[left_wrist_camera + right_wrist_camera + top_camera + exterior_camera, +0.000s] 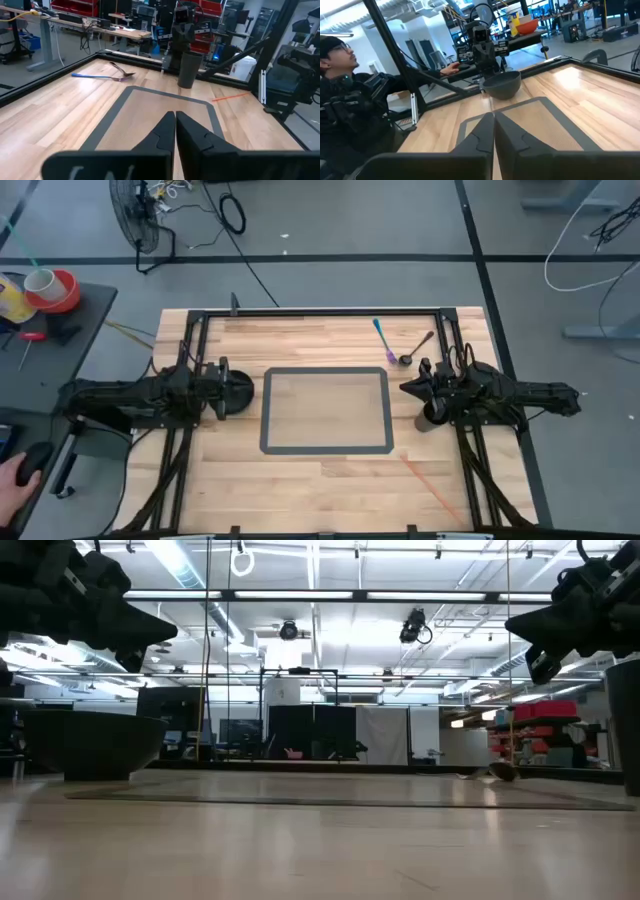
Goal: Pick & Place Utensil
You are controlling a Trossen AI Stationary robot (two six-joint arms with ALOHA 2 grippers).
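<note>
A blue-handled utensil (383,340) and a metal spoon (416,348) lie flat on the wooden table at the far right; both also show in the left wrist view, the blue one (97,76) beside the spoon (121,69). My left gripper (228,385) is shut and empty, raised over a dark bowl (245,398) at the left. My right gripper (405,387) is shut and empty, raised at the right beside a dark grey cup (432,420), which stands upright (190,69).
A grey taped rectangle (325,410) marks the table's middle between the arms. A thin orange stick (430,485) lies near the front right. A black frame (320,310) runs round the table. A person (350,100) sits beyond the table's left side.
</note>
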